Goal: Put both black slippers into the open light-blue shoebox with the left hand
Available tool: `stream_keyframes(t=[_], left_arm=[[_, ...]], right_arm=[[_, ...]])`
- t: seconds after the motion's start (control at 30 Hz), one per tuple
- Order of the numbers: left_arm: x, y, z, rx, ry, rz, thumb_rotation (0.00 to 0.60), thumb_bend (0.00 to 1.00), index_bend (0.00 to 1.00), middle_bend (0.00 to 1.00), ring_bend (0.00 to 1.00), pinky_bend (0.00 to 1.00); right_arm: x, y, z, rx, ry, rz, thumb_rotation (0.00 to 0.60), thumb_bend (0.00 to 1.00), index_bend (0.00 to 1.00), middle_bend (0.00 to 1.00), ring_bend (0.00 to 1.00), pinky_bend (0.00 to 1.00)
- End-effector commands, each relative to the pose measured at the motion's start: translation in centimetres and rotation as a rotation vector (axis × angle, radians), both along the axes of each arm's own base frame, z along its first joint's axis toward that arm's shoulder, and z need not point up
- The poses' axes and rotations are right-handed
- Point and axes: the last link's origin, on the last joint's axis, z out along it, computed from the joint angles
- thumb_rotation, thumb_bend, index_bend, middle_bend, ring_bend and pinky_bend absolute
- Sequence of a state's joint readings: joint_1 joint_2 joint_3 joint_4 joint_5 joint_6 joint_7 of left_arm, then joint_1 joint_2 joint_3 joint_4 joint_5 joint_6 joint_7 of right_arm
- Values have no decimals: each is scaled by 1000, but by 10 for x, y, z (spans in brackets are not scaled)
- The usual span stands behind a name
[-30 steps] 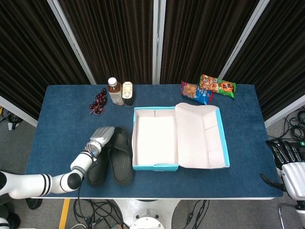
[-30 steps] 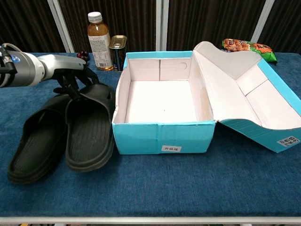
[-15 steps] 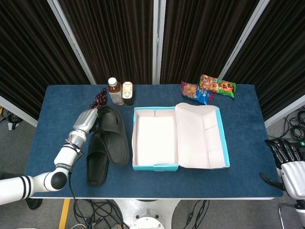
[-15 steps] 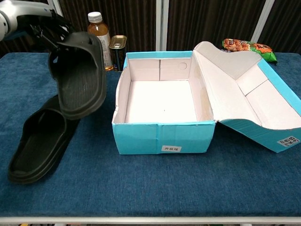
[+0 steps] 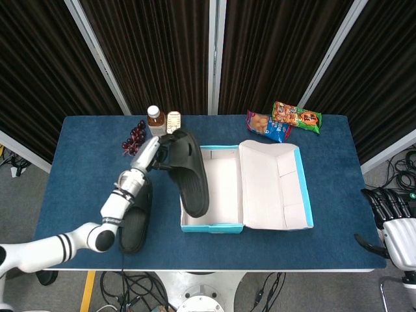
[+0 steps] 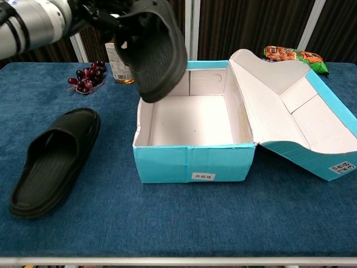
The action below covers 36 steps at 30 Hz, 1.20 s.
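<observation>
Above the left wall of the shoebox [image 5: 224, 195], the left hand [image 5: 156, 151] is gripping one black slipper [image 6: 153, 47] by its strap end, so the sole is hanging tilted with the heel drooping toward the box's white floor; holding it from the top like this looks meant to let the long body slide in heel first. At 9 o'clock from the box, the second slipper [image 6: 53, 162] is lying flat on the blue surface [image 5: 84, 169], strap up and well clear of the cardboard, probably waiting its turn. Toward 3 o'clock the lid [image 6: 304, 111] is lying folded back, leaving the opening free for a drop from above. Far off at 4 o'clock, the right hand [image 5: 398, 227] is hanging beyond the surface edge, fingers loosely apart and holding nothing, since the job belongs to the other arm. Grapes [image 6: 85, 78], a bottle [image 5: 154, 120] and a can [image 5: 173, 121] are standing at 11 o'clock.
</observation>
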<state>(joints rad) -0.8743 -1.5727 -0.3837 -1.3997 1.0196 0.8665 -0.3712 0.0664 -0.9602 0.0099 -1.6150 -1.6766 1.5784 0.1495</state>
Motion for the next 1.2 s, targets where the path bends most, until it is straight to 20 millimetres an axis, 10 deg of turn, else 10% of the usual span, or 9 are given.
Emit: stream_keyframes(t=[0.03,1.2], left_arm=[[24,5,-29,-9,-9,-72,600,243,455,484,799,778],[42,9,-139,-74,-15,-43,600,161,426,461,779,675]], right_arm=[[1,-1,1,0,4,-5,600,75,0,114,0,0],[6,-7,2,-4,24,-50,600,77,0,114,0,0]])
